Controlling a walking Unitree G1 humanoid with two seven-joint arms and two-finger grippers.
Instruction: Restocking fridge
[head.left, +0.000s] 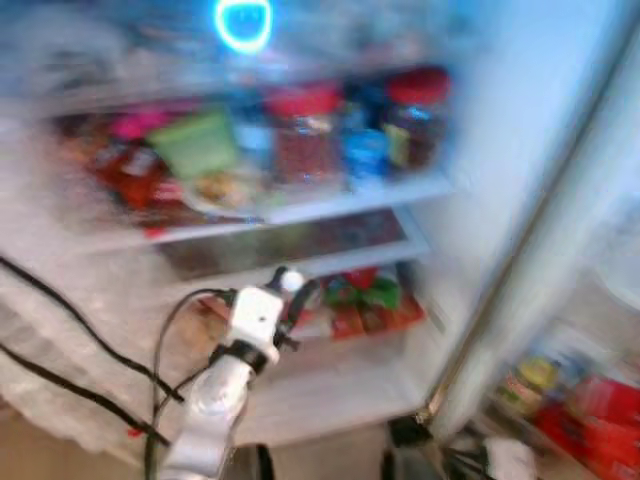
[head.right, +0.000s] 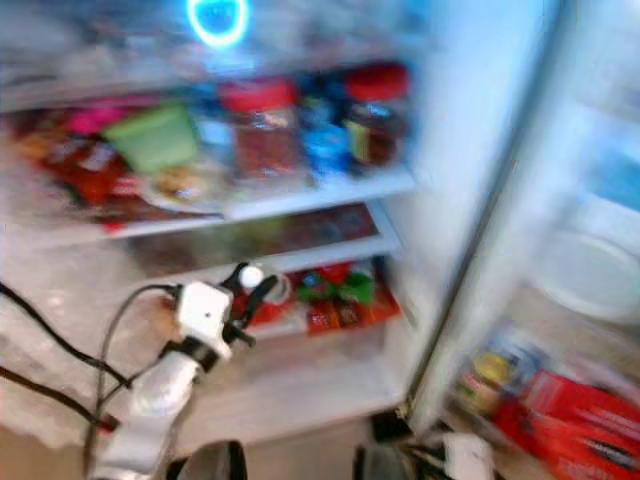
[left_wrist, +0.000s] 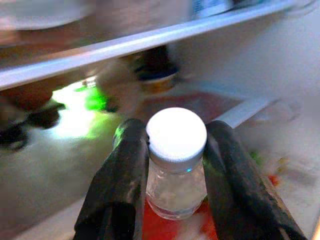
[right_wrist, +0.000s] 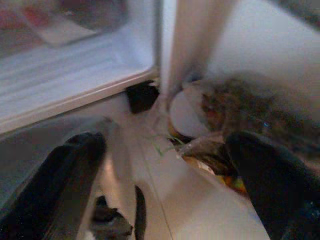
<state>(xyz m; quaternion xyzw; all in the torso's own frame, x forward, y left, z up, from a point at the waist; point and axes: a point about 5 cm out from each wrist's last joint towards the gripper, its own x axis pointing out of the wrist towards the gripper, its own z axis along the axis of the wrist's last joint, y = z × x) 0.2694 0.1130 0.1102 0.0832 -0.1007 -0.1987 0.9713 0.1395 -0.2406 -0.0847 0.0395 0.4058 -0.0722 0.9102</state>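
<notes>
- Left gripper (left_wrist: 175, 165): two long black fingers pinched on the small clear bottle with a white screw cap (left_wrist: 176, 160), one finger on each side just under the cap.
- Bottle's long axis: upright, cap towards the wrist camera, body pointing down between the fingers.
- Position: held inside the open white fridge (head.left: 430, 190), at the level of the lower shelf (head.left: 330, 262), with red and green packets (head.left: 370, 300) just beyond and slightly to the robot's right.
- Nearer arm: left, raised into the fridge; lower shelf space directly ahead of the bottle.
- Right gripper (right_wrist: 165, 190): low near the floor by the fridge's base, fingers spread wide, holding nothing.
- Upper shelf: red-lidded jars (head.left: 300, 135), green tub (head.left: 195, 145).
- Labels and writing: none legible, probably owing to blur.
</notes>
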